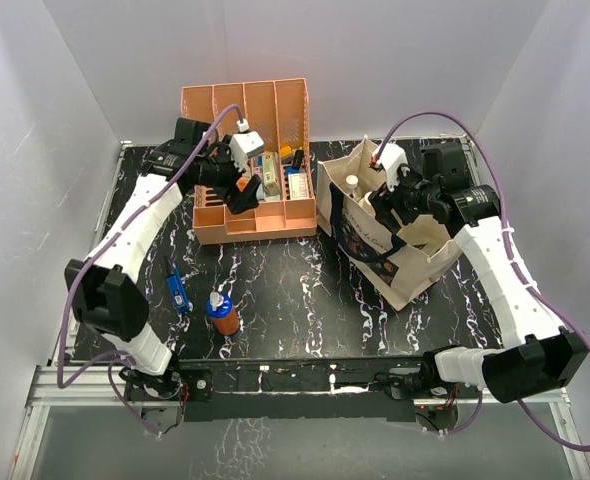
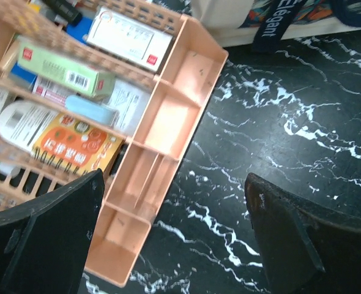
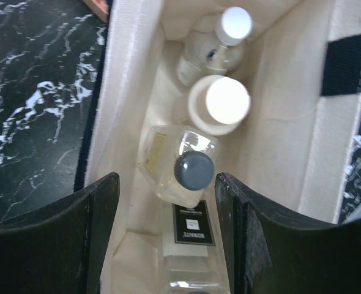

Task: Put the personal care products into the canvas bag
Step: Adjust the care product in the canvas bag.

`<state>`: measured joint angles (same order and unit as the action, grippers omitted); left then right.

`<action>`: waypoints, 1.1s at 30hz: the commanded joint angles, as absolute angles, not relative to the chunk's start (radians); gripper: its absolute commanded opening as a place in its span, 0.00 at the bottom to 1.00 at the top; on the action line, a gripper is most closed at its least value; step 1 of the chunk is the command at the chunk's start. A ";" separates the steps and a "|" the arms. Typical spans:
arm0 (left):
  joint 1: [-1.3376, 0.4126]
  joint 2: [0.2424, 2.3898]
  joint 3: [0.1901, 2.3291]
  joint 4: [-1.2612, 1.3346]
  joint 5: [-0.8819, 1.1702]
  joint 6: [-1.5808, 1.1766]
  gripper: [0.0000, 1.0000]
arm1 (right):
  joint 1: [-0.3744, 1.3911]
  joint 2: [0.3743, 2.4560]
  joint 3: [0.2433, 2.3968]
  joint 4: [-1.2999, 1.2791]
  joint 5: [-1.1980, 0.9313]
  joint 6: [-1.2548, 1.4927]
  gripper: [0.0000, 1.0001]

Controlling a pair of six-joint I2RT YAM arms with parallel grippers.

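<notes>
4 of the 6 bottles are in the canvas bag (image 1: 415,265) at this point. Looking down from the right wrist you can see the white-topped bottle (image 3: 212,49), the white cylinder (image 3: 219,101), the grey-capped bottle (image 3: 179,165) and the square dark-capped bottle (image 3: 189,229) all sitting inside. The right gripper (image 3: 166,184) hangs over the bag mouth with its fingers parted and nothing pinched, so I'd call this the tail end of a drop-off. The left gripper (image 2: 174,180) is spread wide and empty, hovering by the front edge of the orange rack (image 1: 250,228).

That leaves 2 out on the table (image 1: 315,290). The orange-brown bottle (image 1: 223,314) stands upright near the left arm, and the small blue bottle (image 1: 178,290) is just beside it, lying flat by the look of it. Next move imo is the left arm heading right, to the canvas bag's edge. The blue one probably needs a lower, flatter approach.
</notes>
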<state>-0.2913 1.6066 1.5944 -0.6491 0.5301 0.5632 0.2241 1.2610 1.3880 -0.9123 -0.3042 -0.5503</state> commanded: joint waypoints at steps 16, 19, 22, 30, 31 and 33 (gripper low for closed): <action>-0.497 1.724 1.888 -0.492 0.926 0.638 0.93 | 0.214 1.300 1.384 -0.850 -0.841 -0.286 0.56; -0.560 1.754 1.897 -0.496 0.929 0.682 0.92 | 0.215 1.293 1.354 -0.849 -0.850 -0.243 0.55; -0.602 1.764 1.869 -0.498 0.934 0.722 0.92 | 0.215 1.268 1.309 -0.839 -0.846 -0.206 0.54; -0.694 1.774 1.805 -0.498 0.882 0.833 0.91 | 0.215 1.189 1.180 -0.782 -0.856 -0.121 0.50; -0.699 1.782 1.809 -0.496 0.878 0.832 0.91 | 0.215 1.182 1.171 -0.778 -0.857 -0.118 0.49; -0.710 1.801 1.822 -0.498 0.874 0.831 0.92 | 0.215 1.164 1.161 -0.779 -0.863 -0.116 0.47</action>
<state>-0.6849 1.7962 1.8061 -0.5087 0.8597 0.7761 0.2138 1.2156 1.1770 -0.8280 -0.8207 -0.1608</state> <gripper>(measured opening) 0.914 0.489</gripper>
